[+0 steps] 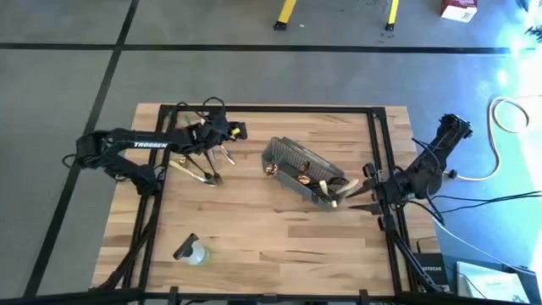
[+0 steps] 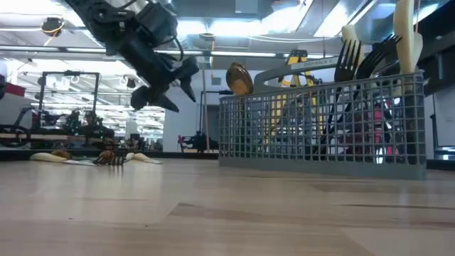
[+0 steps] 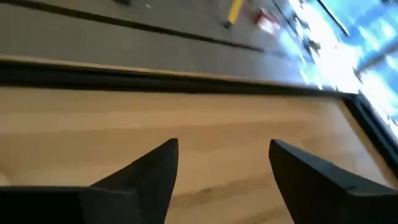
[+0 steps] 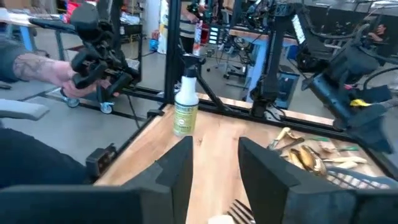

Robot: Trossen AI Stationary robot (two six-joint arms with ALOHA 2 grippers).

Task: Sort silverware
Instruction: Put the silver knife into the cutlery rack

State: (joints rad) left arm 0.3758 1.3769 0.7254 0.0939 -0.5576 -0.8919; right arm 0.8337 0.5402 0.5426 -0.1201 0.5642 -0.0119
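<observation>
Far left: left gripper (image 1: 216,135) (image 2: 167,89) (image 3: 224,162), raised clear of the table (image 1: 279,246). Fingers (image 3: 155,168) spread wide, nothing between them, only bare wood ahead.

Directly beneath and just to the near side of that gripper: a loose pile of silverware (image 1: 201,169) (image 2: 106,156) (image 4: 305,155) flat on the wood, tan and dark pieces mixed, not touched by the gripper.

Well apart from the left gripper, toward the table's front edge: a small clear bottle (image 1: 190,250) (image 4: 185,102), seen upright from the right wrist.

Midway between the two grippers, closer to the right one: a grey mesh basket (image 1: 296,165) (image 2: 320,135), set at a slant to the table edges. Standing in it, a gold spoon (image 2: 239,78) at the end toward the left gripper, then black forks (image 2: 362,60) and a pale handle (image 2: 405,32) at the end toward the right gripper.

Far right: right gripper (image 1: 362,191) (image 4: 214,155), raised above the level of the basket, at its right-hand end. A pale fork (image 1: 339,200) (image 4: 236,213) at the gripper's mouth, tines showing in the wrist view; cannot tell whether clamped on it or merely around it.
</observation>
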